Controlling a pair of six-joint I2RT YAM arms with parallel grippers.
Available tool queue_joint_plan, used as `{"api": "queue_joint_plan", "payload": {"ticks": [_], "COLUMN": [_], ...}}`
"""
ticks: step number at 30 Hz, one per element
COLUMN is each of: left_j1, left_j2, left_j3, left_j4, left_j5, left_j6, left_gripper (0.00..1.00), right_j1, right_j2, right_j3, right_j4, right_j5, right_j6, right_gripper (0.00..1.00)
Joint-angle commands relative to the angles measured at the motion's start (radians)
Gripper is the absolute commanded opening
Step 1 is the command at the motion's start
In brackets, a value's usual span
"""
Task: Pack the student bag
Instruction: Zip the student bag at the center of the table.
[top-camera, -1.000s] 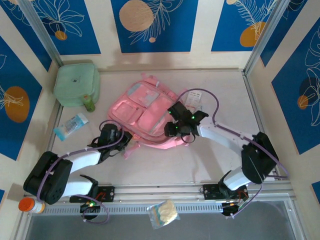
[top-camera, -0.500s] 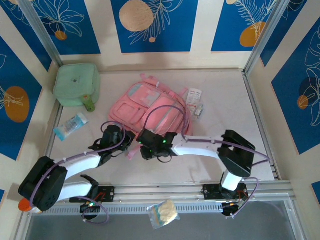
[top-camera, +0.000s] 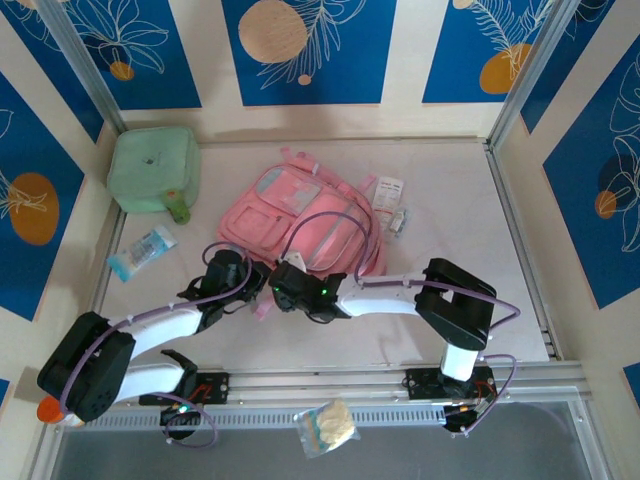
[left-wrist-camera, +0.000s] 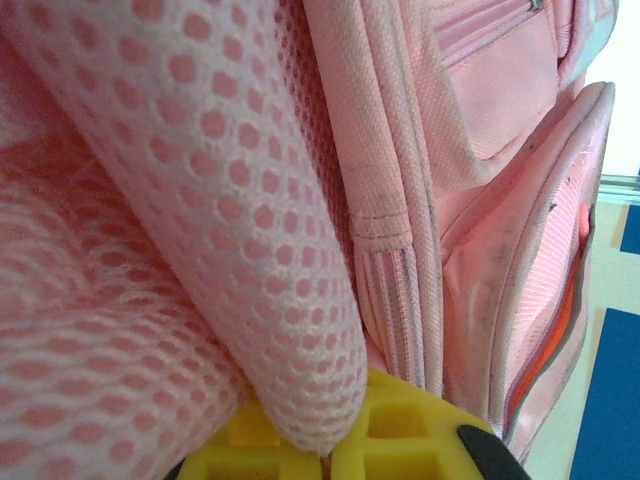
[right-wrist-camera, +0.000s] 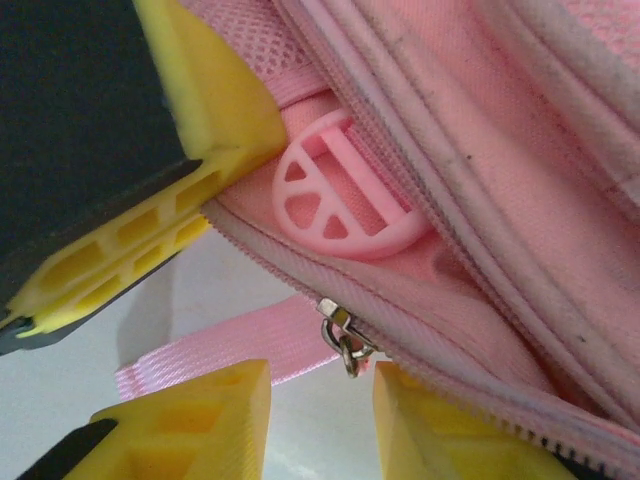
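the pink student bag (top-camera: 300, 215) lies at the centre of the table (top-camera: 480, 230). the left gripper (left-wrist-camera: 320, 445) is clamped on its mesh strap (left-wrist-camera: 220, 220); the right gripper (right-wrist-camera: 322, 420) stands narrowly parted just below the metal zip pull (right-wrist-camera: 345, 338).

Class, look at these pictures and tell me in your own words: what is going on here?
Two robot arms are working on a large soft pink fabric backpack lying on the table. The left pincer is shut on the backpack's pink mesh strap at its near edge. The right pincer stands open beside it, with a small metal zip pull just ahead of its gap.
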Motion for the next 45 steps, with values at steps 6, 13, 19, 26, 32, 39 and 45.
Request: {"api": "queue_joint_plan", "payload": {"ticks": [6, 13, 19, 26, 32, 39, 45], "left_j1": [-0.028, -0.041, -0.041, -0.038, 0.021, 0.134, 0.151], "left_j2": [-0.018, -0.019, -0.018, -0.03, -0.079, -0.101, -0.096], "left_j3": [0.06, 0.065, 0.07, 0.056, 0.055, 0.053, 0.05], "left_j4": [0.062, 0.053, 0.041, 0.04, -0.058, -0.092, -0.072], "left_j5": [0.041, 0.03, 0.022, -0.006, -0.031, 0.045, 0.076], "left_j6": [-0.007, -0.011, -0.007, -0.002, 0.055, 0.093, 0.102], "left_gripper": [0.0, 0.0, 0.0, 0.0, 0.0, 0.0, 0.0], "right_j1": [0.002, -0.021, -0.03, -0.002, 0.022, 0.012, -0.02], "right_j2": [0.038, 0.062, 0.054, 0.004, -0.088, -0.211, -0.255], "right_j3": [-0.008, 0.026, 0.062, 0.091, 0.047, -0.026, -0.047], "right_j4": [0.076, 0.144, 0.11, -0.117, -0.275, -0.438, -0.501], "right_j5": [0.142, 0.172, 0.162, 0.133, 0.078, 0.025, 0.017], "right_j6": [-0.012, -0.086, -0.118, -0.028, 0.037, 0.032, -0.016], "right_gripper": [0.35, 0.35, 0.18, 0.02, 0.0, 0.0, 0.0]}}
